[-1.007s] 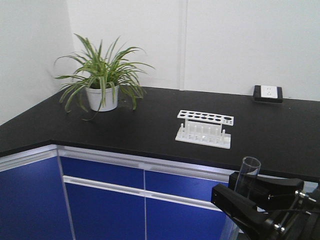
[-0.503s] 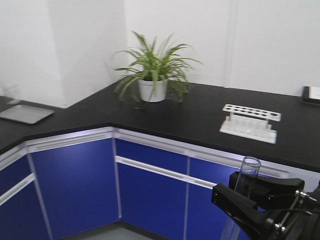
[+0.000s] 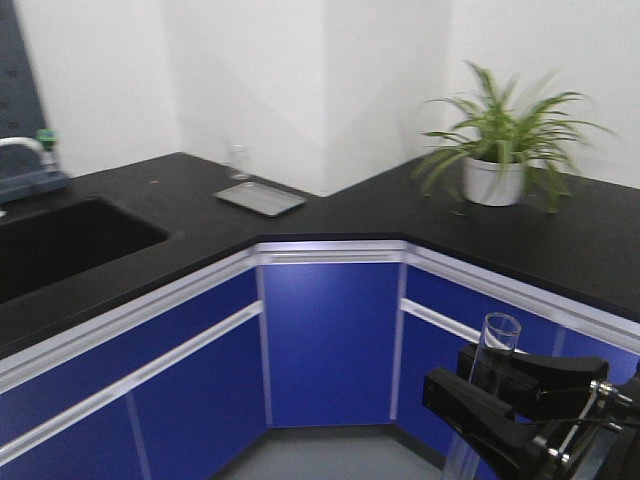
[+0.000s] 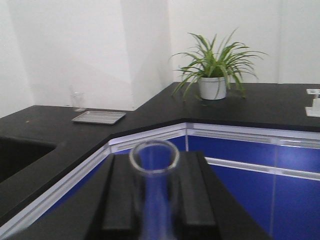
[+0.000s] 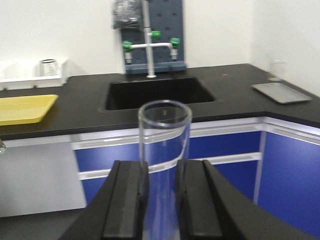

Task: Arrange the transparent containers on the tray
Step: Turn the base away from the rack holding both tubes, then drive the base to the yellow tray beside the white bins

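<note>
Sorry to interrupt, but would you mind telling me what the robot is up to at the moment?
Each arm holds a clear glass tube upright: the left gripper is shut on the first test tube, the right gripper on the second test tube. Neither is at the metal tray yet; it lies on the black counter near the wall corner, some way off, with a faint glass vessel at its far edge.

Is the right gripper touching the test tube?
Touching. Right wrist view: the test tube sits between the fingers of the right gripper, no gap either side.
</note>
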Controlling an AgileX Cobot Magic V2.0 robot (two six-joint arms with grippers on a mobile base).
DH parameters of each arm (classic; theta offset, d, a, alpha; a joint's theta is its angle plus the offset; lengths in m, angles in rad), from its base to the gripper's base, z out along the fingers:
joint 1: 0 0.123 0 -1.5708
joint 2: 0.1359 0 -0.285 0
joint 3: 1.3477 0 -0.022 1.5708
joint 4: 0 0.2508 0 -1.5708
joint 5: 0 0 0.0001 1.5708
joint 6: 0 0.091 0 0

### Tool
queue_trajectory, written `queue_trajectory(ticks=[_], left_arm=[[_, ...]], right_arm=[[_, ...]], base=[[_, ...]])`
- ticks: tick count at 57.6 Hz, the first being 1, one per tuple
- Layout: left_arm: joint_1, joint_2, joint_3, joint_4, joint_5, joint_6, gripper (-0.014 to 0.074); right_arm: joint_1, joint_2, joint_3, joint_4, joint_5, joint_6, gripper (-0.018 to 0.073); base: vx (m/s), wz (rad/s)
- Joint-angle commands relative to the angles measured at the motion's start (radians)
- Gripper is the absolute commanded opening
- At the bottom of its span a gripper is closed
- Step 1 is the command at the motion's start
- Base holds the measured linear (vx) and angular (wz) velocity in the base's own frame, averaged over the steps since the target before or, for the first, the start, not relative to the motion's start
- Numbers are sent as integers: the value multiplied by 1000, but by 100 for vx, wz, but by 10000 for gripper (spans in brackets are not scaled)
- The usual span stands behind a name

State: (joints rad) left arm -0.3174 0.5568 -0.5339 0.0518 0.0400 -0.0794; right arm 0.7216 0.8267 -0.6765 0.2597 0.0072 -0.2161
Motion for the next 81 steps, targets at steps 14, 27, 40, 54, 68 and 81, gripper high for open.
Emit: queue_trajectory(ticks=[14, 27, 40, 54, 68, 81], left_arm=[[-6, 5, -29, -9, -84, -4, 48], [-6, 5, -29, -9, -84, -4, 48], [-6, 5, -29, -9, -84, -4, 48], [-6, 5, -29, -9, -84, -4, 48], [-6, 5, -29, -9, -84, -4, 48], [-6, 5, -29, -9, -84, -4, 48]], right_arm=[[-4, -7, -31, -1, -81, -9, 202], [-4, -7, -31, -1, -81, -9, 202], [-4, -7, -31, -1, -81, -9, 202], [-4, -7, -31, -1, -81, -9, 202], [-4, -7, -31, -1, -81, -9, 202], [-4, -7, -31, -1, -81, -9, 202]], base=[[-8, 61], [-2, 55], [4, 52], [9, 45], [13, 45], [14, 46]])
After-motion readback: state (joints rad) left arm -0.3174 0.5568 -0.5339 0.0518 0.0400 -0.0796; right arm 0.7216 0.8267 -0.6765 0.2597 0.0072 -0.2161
